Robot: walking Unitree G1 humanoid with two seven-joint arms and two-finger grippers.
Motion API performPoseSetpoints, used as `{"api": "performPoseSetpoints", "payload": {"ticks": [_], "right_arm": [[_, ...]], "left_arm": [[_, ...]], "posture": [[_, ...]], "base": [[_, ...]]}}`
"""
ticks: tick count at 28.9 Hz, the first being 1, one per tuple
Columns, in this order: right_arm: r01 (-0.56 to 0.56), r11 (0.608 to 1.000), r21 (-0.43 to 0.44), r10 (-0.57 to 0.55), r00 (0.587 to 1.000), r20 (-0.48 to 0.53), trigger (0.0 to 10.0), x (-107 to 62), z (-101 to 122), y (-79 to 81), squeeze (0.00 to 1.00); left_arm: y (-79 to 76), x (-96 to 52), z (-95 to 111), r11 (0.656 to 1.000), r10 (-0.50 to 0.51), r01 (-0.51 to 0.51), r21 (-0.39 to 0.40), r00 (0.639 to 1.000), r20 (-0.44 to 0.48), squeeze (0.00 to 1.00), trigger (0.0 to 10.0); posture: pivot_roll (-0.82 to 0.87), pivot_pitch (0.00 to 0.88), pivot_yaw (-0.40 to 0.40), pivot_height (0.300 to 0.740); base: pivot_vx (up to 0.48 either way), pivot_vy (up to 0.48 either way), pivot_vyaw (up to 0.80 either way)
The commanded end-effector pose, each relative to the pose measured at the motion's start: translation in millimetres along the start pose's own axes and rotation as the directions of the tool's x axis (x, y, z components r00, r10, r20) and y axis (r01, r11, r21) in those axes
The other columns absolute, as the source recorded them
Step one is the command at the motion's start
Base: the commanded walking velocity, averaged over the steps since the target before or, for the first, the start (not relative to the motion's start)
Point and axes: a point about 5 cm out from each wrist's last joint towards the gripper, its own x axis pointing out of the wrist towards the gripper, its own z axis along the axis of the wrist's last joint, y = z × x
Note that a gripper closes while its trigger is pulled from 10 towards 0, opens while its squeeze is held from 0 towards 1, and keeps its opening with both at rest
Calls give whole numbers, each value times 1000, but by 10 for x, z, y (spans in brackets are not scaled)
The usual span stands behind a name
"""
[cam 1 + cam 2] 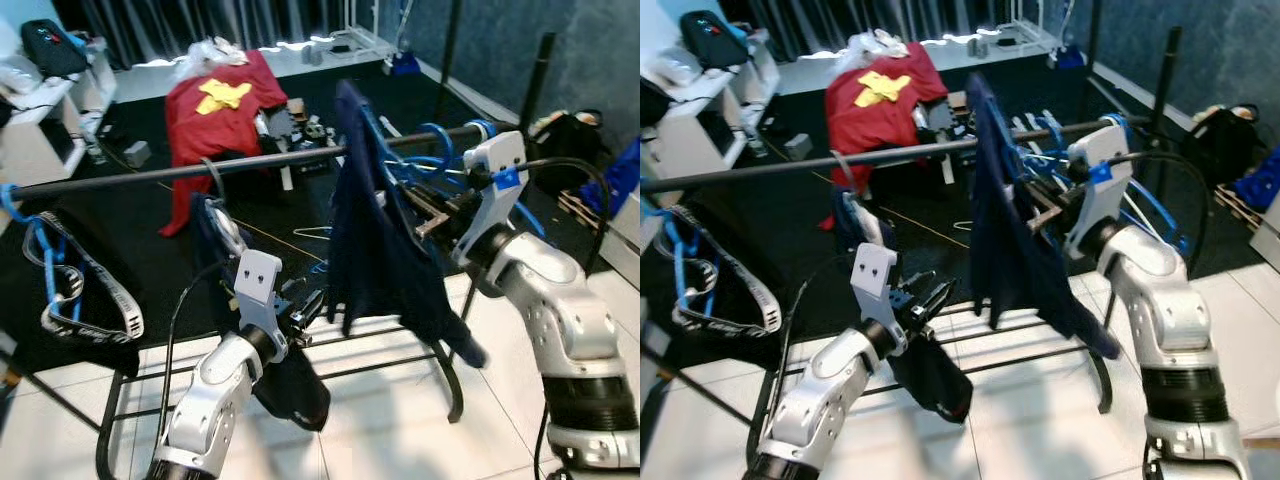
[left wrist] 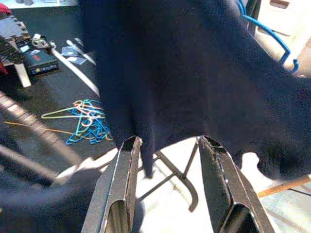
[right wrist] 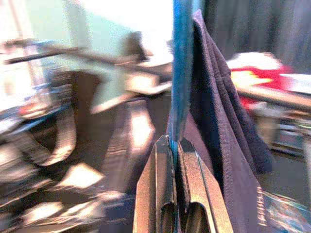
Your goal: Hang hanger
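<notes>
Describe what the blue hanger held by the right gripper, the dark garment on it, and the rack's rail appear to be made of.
Blue hanger: probably plastic, smooth and evenly coloured, pinched in the right gripper. Dark garment: matte navy woven cloth, falling in soft folds. Rail: likely metal tube with dark paint, straight with a faint sheen.

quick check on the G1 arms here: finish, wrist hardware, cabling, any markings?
Both arms are glossy silver shells with black joint bands. Each wrist carries a white bracket: the left arm's has two small holes, the right arm's bears a blue tag. Black cables loop off both. The left gripper and right gripper have long, dark metallic fingers.
</notes>
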Motion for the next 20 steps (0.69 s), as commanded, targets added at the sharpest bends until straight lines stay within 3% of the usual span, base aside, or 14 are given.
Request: {"api": "performPoseSetpoints", "payload": {"ticks": [1, 4, 11, 15, 20], "right_arm": [[-74, 997, -12, 74, 996, 54, 10000, 23, 105, 104, 0], [-114, 993, 7, 113, 991, 71, 10000, -5, 109, 171, 0], [-154, 987, 49, 155, 988, -25, 10000, -114, -33, 225, 0], [-49, 995, 91, 52, 998, -39, 10000, -203, -181, 145, 0], [-8, 987, 161, 9, 1000, -7, 10000, -290, -241, 127, 0]], "left_arm": [[16, -27, -4, 1000, -2, 2, -1, 1000, 2, 0, 10000], [14, -26, 1, 1000, -4, 4, -2, 1000, 6, 0, 10000], [22, -37, 2, 1000, -6, 6, 0, 1000, 8, 0, 10000], [19, -50, -5, 1000, -15, 15, 3, 1000, 4, 0, 10000], [1, -62, -15, 999, -35, 35, 4, 999, -2, 0, 10000]], "posture": [[-86, 63, 75, 740], [-85, 61, 75, 740], [-85, 57, 75, 740], [-79, 51, 75, 740], [-88, 43, 85, 740]], "base": [[0, 0, 0], [0, 0, 0], [0, 0, 0], [0, 0, 0], [0, 0, 0]]}}
